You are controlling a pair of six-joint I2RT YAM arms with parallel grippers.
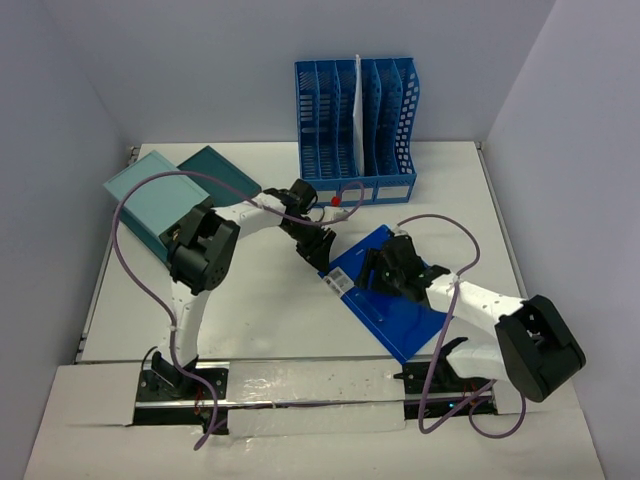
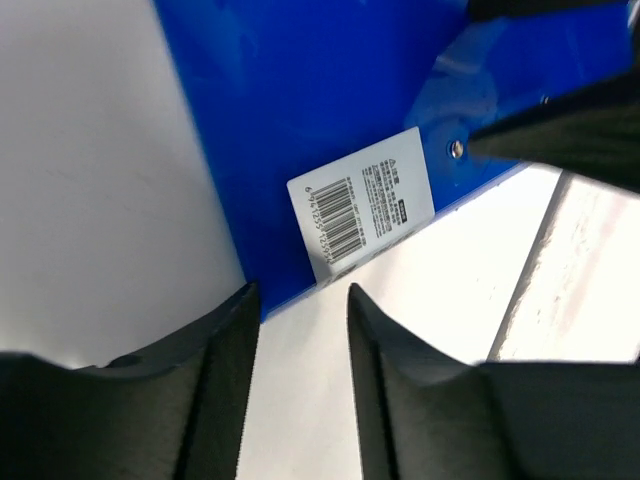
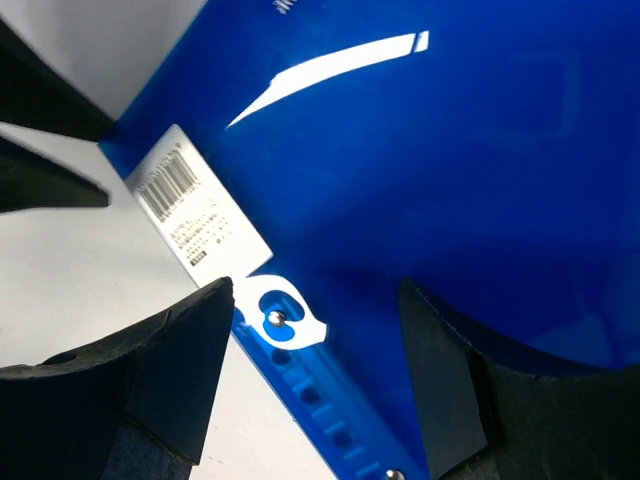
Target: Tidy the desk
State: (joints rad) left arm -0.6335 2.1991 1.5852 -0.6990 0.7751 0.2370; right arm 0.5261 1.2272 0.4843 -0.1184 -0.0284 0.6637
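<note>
As the blue folder [image 1: 398, 318] lies slantwise on the bench [image 1: 270, 312], its labelled corner sits just before my parted left pincer [image 2: 300, 296]; my right pincer [image 3: 315, 290] gapes above.

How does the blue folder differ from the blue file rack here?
The blue folder lies flat on the desk; the blue file rack stands upright at the back. The folder is a solid glossy sheet with a barcode label; the rack is perforated and slotted, one slot holding a white sheet. Both are blue.
</note>
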